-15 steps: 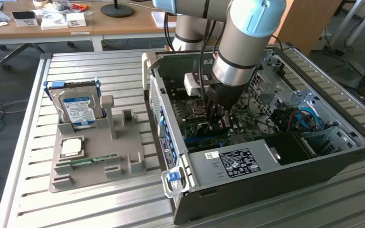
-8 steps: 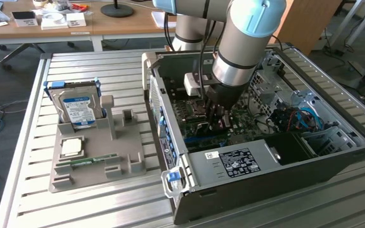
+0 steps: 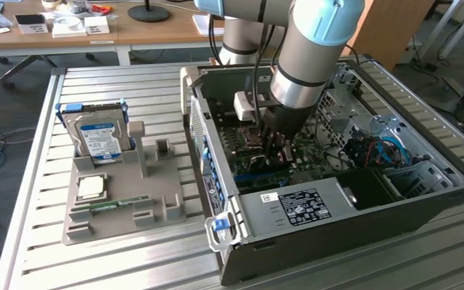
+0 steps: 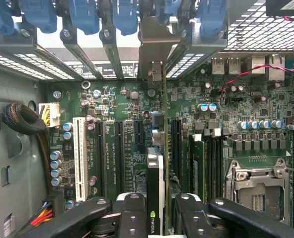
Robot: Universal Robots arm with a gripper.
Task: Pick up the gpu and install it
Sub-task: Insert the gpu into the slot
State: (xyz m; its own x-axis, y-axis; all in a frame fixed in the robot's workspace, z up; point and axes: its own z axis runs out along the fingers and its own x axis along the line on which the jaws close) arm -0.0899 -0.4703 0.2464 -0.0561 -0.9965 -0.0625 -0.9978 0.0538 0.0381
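In the exterior view the arm reaches straight down into the open computer case (image 3: 425, 199), which lies on its side on the slatted metal table (image 3: 135, 84). The gripper (image 3: 279, 154) sits low over the green motherboard (image 3: 256, 142), near the case's middle. Toward the table's left edge in this view, a grey holder tray (image 3: 123, 208) carries an upright hard drive (image 3: 99, 136) and a small green memory stick (image 3: 111, 205).

In the wrist view the gripper's black fingers (image 4: 132, 213) pinch the gpu (image 4: 157, 168) edge-on between them. The card stands upright over the motherboard's expansion slots (image 4: 119, 148), its metal end bracket (image 4: 157, 54) against the case's rear slot openings.
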